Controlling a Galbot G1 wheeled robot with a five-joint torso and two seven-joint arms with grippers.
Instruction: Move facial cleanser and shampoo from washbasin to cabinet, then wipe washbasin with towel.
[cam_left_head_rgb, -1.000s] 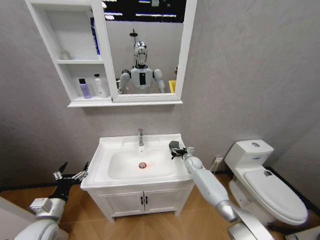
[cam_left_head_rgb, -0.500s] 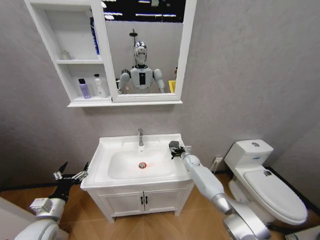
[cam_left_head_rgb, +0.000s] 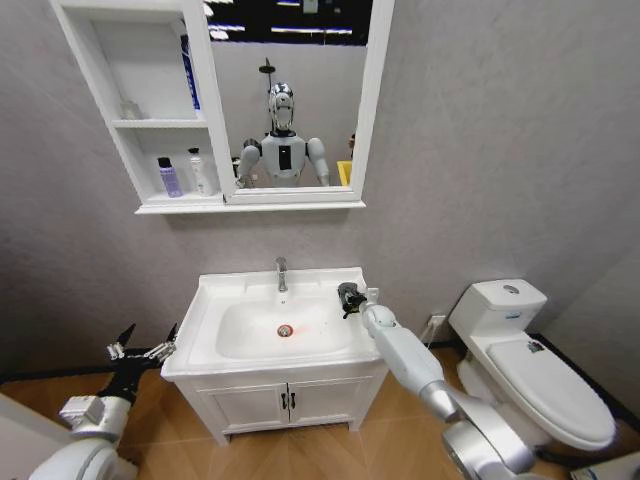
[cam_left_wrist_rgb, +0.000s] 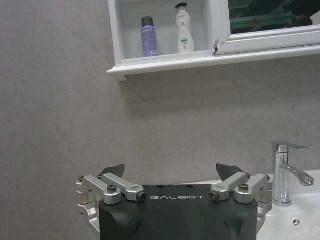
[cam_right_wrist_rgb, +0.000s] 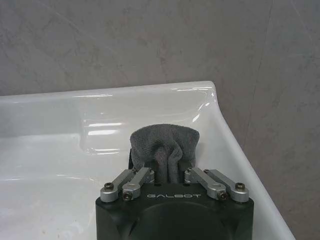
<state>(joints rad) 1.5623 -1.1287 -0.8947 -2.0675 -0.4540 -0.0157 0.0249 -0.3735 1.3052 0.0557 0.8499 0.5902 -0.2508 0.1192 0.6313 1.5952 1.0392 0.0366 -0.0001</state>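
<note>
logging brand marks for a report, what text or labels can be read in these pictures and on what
"GALBOT": on the left gripper body, left wrist view.
"GALBOT": on the right gripper body, behind the towel.
Labels on the purple bottle and white bottle in the cabinet: too small to read.

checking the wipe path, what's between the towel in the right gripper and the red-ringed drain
Bare white basin surface in the head view: the towel in the right gripper sits at the washbasin's right rim, the drain mid-bowl.

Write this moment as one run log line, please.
right gripper: closing on towel, at washbasin right rim | left gripper: open, idle beside basin | two bottles: on cabinet shelf
</note>
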